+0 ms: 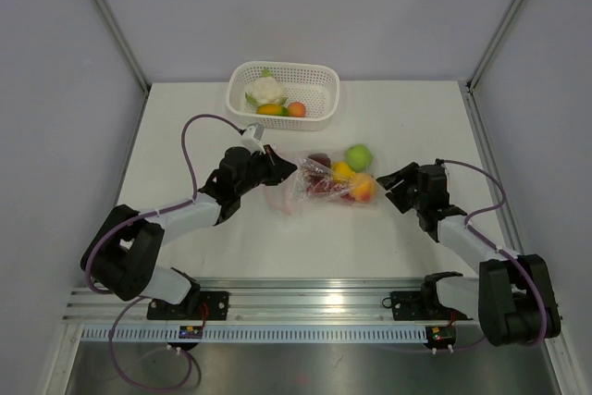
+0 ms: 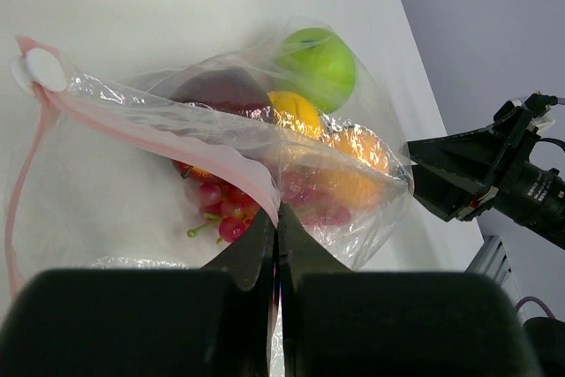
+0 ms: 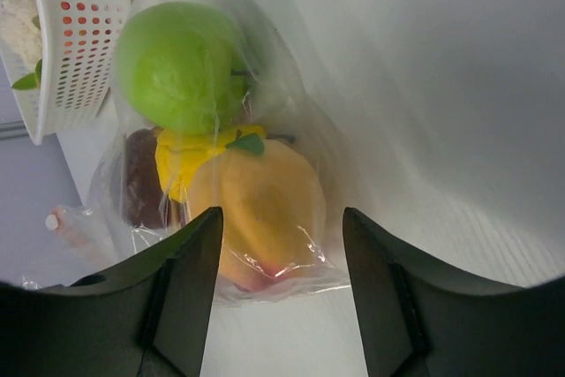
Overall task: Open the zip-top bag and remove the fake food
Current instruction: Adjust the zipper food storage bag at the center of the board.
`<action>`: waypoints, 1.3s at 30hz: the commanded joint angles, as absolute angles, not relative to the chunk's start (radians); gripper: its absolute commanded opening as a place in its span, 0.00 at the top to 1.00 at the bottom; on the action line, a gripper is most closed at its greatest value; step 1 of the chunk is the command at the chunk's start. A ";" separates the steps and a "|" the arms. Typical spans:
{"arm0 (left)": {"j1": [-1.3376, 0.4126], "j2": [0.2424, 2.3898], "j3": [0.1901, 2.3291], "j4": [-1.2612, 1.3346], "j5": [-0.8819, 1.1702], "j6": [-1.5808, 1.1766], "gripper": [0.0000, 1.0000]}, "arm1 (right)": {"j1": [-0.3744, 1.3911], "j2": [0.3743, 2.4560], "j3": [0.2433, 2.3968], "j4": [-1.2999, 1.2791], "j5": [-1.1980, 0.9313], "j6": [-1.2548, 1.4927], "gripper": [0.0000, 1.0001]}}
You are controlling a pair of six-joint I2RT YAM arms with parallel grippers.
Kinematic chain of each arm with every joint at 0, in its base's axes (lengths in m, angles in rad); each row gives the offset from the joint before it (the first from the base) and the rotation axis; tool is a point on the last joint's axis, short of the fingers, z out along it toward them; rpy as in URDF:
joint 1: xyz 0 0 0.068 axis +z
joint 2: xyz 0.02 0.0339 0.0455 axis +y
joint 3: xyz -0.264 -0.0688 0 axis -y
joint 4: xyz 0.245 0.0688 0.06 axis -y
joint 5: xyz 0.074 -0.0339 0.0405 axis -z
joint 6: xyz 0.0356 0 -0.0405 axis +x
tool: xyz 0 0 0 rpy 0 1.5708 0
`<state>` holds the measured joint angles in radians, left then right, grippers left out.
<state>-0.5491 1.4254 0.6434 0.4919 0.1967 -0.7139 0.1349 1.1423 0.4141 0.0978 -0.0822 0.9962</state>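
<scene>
The clear zip-top bag (image 1: 326, 184) lies mid-table with fake food inside: a green apple (image 2: 318, 64), a yellow piece (image 3: 190, 161), a peach (image 3: 260, 205), a dark red piece (image 3: 141, 178) and red grapes (image 2: 221, 205). My left gripper (image 2: 276, 214) is shut on the bag's pink zip strip (image 2: 177, 143) at its left end. My right gripper (image 3: 281, 236) is open at the bag's right end. Its fingers stand either side of the bottom corner by the peach, and no contact with the plastic shows.
A white perforated basket (image 1: 319, 76) stands at the back of the table, holding a cauliflower (image 1: 266, 90) and two orange pieces (image 1: 270, 109). Grey walls close in the table on the left, right and back.
</scene>
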 commanded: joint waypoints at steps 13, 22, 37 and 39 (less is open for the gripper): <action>-0.546 1.442 0.667 0.526 0.175 -0.699 1.00 | 0.127 1.245 0.364 0.368 -0.256 1.077 0.39; -0.546 1.451 0.672 0.523 0.179 -0.703 1.00 | 0.121 1.263 0.354 0.420 -0.281 1.092 0.73; -0.460 1.431 0.609 0.589 0.213 -0.785 1.00 | 0.121 0.951 0.419 0.146 -0.134 0.904 1.00; -0.440 1.445 0.591 0.629 0.247 -0.807 1.00 | 0.121 0.940 0.428 0.114 -0.104 0.899 1.00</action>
